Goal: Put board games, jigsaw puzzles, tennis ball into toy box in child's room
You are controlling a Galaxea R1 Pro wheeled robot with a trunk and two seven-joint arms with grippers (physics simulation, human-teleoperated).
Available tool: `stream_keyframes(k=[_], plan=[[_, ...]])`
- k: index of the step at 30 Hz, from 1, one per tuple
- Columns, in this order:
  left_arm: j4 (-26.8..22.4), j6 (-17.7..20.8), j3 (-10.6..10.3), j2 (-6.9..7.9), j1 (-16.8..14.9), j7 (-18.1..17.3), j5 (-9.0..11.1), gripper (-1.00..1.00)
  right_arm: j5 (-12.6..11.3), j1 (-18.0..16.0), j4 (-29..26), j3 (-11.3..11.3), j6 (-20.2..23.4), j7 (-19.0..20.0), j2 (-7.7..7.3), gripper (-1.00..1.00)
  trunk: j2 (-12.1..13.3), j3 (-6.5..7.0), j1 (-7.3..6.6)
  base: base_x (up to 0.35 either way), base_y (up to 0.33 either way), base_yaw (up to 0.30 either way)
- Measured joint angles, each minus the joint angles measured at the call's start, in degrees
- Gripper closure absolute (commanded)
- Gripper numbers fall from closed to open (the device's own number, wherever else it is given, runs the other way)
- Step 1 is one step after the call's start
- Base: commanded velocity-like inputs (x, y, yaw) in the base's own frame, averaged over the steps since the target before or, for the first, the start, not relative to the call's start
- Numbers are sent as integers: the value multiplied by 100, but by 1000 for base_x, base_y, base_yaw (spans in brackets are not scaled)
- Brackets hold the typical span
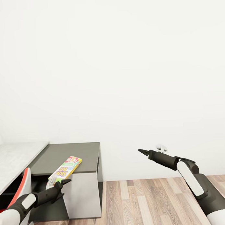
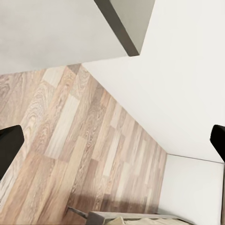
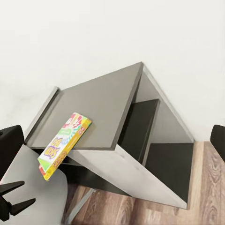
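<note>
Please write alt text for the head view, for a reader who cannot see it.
A flat yellow SKIP-BO board game box lies on a low dark grey side unit against a white wall, overhanging its front edge. The left gripper, fingers apart, hovers just before it; the right gripper hangs over wood-plank floor.

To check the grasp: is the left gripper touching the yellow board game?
Apart. In the right wrist view, a pale gap separates the left gripper from the yellow board game.
</note>
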Motion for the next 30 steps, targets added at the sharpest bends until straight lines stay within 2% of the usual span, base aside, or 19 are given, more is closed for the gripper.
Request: stream_keyframes(k=[24, 30], plan=[[60, -30, 4, -12, 0, 8, -2, -100, -7, 0, 66, 16, 0, -17, 5, -100, -964, -432, 528, 0, 0, 0], [60, -241, 9, 12, -1, 8, 9, -100, -7, 0, 95, 17, 0, -19, 9, -100, -1205, -540, 659, 0, 0, 0]])
